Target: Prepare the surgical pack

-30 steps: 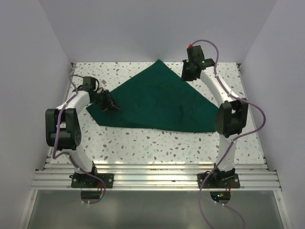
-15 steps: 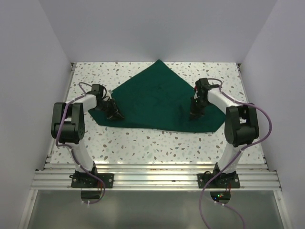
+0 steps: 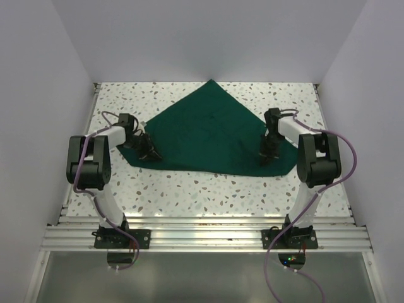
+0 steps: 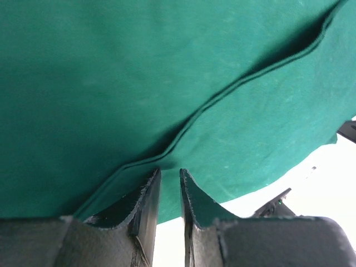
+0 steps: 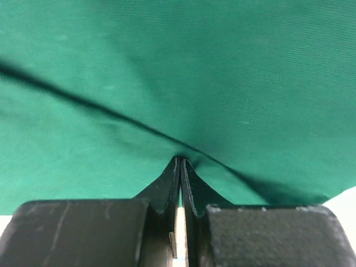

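Observation:
The surgical pack shows only as a dark green drape [image 3: 208, 129], spread flat as a pointed sheet with its tip at the back of the table. My left gripper [image 3: 146, 150] is at the drape's left corner. In the left wrist view its jaws [image 4: 169, 173] stand a narrow gap apart, tips against the double hem of the drape [image 4: 167, 67], with no cloth in the gap. My right gripper [image 3: 266, 154] is low on the drape's near right part. Its jaws [image 5: 181, 160] are shut, and the drape [image 5: 194, 67] puckers into a crease at their tips.
The speckled tabletop [image 3: 189, 189] shows bare in front of the drape. White walls close in the left, right and back sides. An aluminium rail [image 3: 202, 230] with both arm bases runs along the near edge.
My right arm swung from the drape's far right edge down to its near right part, and its jaws closed on the cloth. My left gripper shifted slightly at the left corner.

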`<move>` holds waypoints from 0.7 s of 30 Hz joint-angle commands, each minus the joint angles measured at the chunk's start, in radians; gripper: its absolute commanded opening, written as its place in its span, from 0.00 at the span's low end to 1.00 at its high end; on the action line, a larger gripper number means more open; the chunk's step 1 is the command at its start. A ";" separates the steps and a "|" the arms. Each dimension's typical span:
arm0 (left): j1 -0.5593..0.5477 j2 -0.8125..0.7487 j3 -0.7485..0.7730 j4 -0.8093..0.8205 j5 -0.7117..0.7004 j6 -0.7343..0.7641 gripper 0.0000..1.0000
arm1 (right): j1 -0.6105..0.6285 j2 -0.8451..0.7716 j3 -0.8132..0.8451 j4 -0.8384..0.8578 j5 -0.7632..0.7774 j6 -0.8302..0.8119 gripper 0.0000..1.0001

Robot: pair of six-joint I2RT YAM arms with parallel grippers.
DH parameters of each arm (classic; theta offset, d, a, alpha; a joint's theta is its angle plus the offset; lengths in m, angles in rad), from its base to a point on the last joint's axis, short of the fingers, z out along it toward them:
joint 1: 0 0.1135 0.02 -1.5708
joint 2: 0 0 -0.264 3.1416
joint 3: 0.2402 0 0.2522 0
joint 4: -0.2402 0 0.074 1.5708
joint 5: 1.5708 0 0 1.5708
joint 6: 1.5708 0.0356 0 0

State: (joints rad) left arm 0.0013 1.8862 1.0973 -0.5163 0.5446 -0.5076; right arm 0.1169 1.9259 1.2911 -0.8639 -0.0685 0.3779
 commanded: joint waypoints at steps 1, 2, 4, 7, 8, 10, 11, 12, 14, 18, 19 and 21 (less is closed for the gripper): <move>0.061 -0.025 -0.045 -0.044 -0.221 0.098 0.26 | -0.046 -0.007 0.011 -0.093 0.185 0.003 0.04; 0.069 -0.036 -0.042 -0.054 -0.228 0.112 0.27 | -0.059 -0.014 0.013 -0.098 0.225 0.003 0.04; 0.069 -0.062 -0.025 -0.077 -0.255 0.127 0.27 | -0.060 -0.050 0.031 -0.112 0.268 -0.005 0.05; 0.068 -0.110 -0.011 -0.093 -0.203 0.130 0.28 | -0.057 -0.094 0.060 -0.098 0.167 -0.056 0.09; 0.068 -0.124 -0.013 -0.085 -0.184 0.118 0.28 | -0.046 -0.120 0.066 -0.090 0.115 -0.065 0.12; 0.049 -0.154 -0.011 -0.080 -0.138 0.101 0.28 | -0.027 -0.139 0.077 -0.092 0.020 -0.080 0.13; 0.042 -0.162 -0.013 -0.073 -0.118 0.092 0.29 | 0.002 -0.142 0.097 -0.101 0.000 -0.083 0.14; 0.022 -0.168 -0.014 -0.070 -0.101 0.072 0.28 | 0.018 -0.136 0.105 -0.109 -0.017 -0.086 0.14; -0.018 -0.185 -0.014 -0.056 -0.066 0.040 0.27 | 0.052 -0.127 0.117 -0.116 -0.083 -0.080 0.13; -0.066 -0.187 -0.036 0.015 0.032 -0.028 0.27 | 0.056 -0.104 0.068 -0.054 -0.203 -0.024 0.13; -0.072 -0.171 -0.040 0.025 0.050 -0.040 0.27 | 0.058 -0.091 0.054 -0.041 -0.208 -0.017 0.13; -0.083 -0.142 -0.060 0.056 0.075 -0.058 0.27 | 0.056 -0.070 0.037 -0.020 -0.212 -0.008 0.12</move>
State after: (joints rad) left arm -0.0734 1.7283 1.0641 -0.5282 0.5339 -0.5091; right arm 0.1886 1.8297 1.3567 -0.9176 -0.2047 0.3405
